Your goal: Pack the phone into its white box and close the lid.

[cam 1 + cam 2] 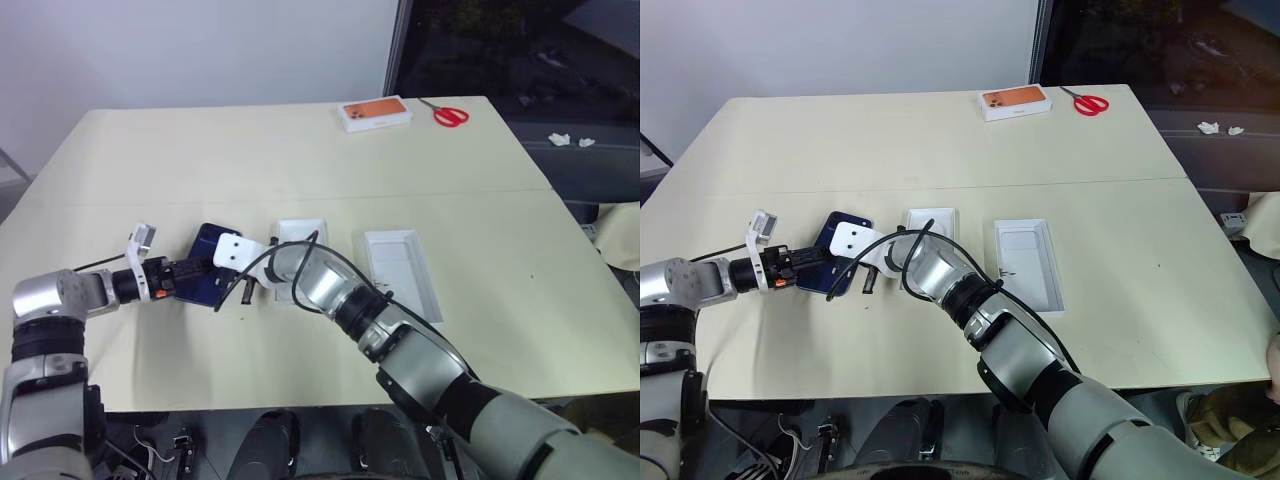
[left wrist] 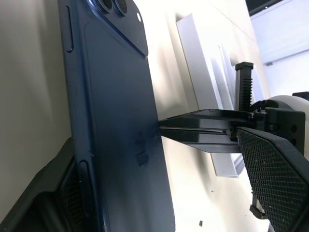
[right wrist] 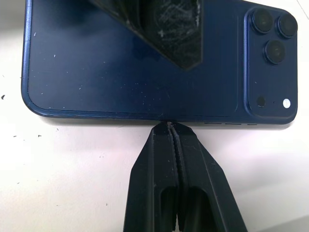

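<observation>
Your clenched, empty right gripper (image 3: pixel 169 126) braces the phone (image 3: pixel 120 63) edge at lower centre, so close the released left gripper (image 2: pixel 159 145) squarely across it before lifting

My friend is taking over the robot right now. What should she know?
Right gripper: shut, tips pressed against the long edge of the phone, holding nothing.
Left gripper: open, fingers on either side of the phone, not closed on it.
The phone lies camera side up on the table, left of the white box.
The lid lies open side up, right of the box.
Done: nothing packed.
Left: grip the phone, lay it in the box, put the lid on.
</observation>
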